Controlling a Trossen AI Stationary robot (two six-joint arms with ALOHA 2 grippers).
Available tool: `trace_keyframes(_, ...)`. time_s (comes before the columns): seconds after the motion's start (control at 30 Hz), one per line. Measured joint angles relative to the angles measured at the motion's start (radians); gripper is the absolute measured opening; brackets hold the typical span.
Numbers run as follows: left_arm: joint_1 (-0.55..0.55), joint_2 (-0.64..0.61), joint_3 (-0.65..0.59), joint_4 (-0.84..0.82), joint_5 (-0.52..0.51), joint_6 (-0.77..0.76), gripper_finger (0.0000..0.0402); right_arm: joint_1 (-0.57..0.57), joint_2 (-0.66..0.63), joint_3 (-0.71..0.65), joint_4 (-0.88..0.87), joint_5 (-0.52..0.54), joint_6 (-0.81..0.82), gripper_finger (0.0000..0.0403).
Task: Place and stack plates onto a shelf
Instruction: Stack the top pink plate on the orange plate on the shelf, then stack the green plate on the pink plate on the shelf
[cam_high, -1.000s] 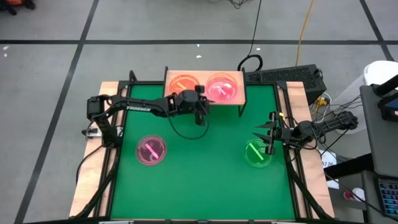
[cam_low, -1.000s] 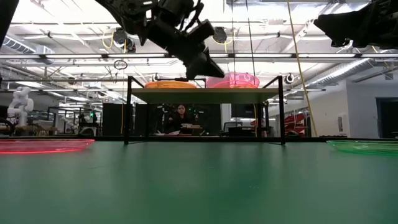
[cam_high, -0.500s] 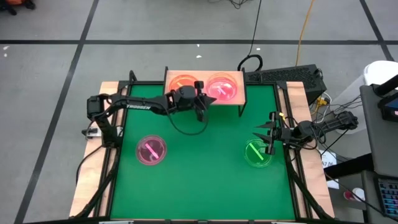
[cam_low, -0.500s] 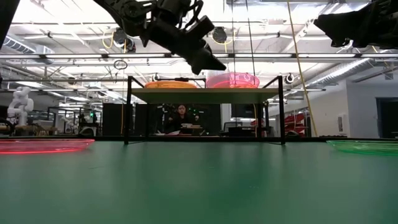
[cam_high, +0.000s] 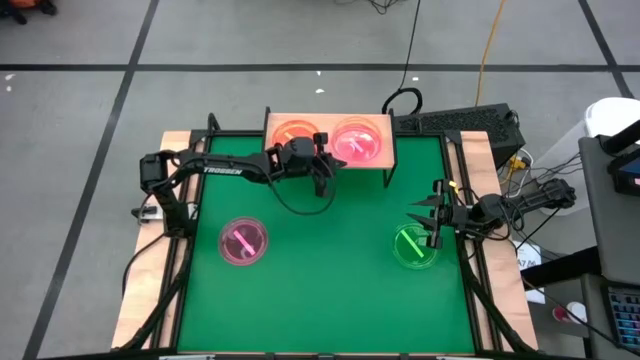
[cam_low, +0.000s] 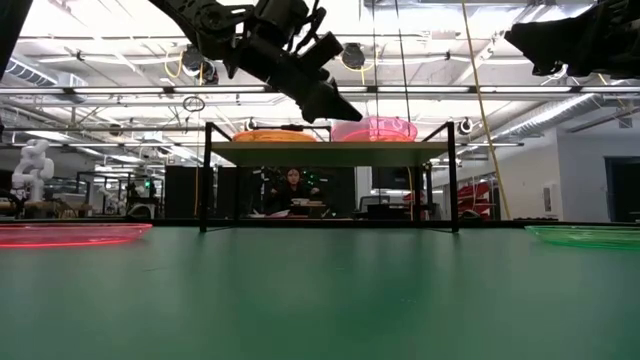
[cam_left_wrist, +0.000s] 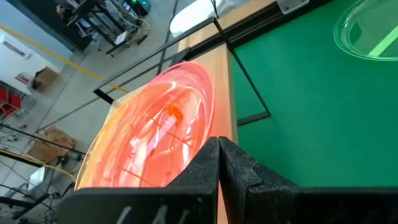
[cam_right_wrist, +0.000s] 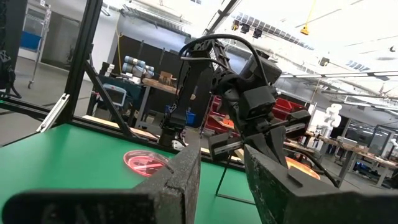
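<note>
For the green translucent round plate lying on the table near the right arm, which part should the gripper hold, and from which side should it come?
Grip the rim of the green translucent round plate, coming down from above. The plate lies flat and shallow on the green table, so only its thin raised edge gives the fingers something to pinch. The right gripper, open, hovers over the edge nearest the shelf; that side looks easiest.

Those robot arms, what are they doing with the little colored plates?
They are putting plates on the small wooden shelf at the back of the table. An orange stack and a pink stack already sit there. The left gripper, fingers shut and empty, hangs in front of the shelf. The right gripper, fingers open, waits by the green plate. That and one pink plate remain on the green table.
</note>
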Motion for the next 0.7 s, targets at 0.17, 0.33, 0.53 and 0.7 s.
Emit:
trace_keyframes(0.17, 0.025, 0.023, 0.000, 0.036, 0.010, 0.003, 0.0004, 0.000, 0.000, 0.000, 0.000, 0.000, 0.000, 0.0109)
trace_keyframes(0.33, 0.053, 0.073, 0.000, 0.122, 0.043, -0.037, 0.0004, 0.000, 0.000, 0.000, 0.001, 0.000, 0.000, 0.0109)
trace_keyframes(0.53, 0.035, 0.093, 0.000, 0.168, 0.042, -0.033, 0.0004, 0.000, 0.000, 0.000, 0.002, 0.000, 0.000, 0.0109)
trace_keyframes(0.7, -0.007, 0.014, -0.001, 0.106, 0.007, -0.010, 0.0004, 0.000, 0.000, 0.000, 0.002, 0.000, 0.000, 0.0109)
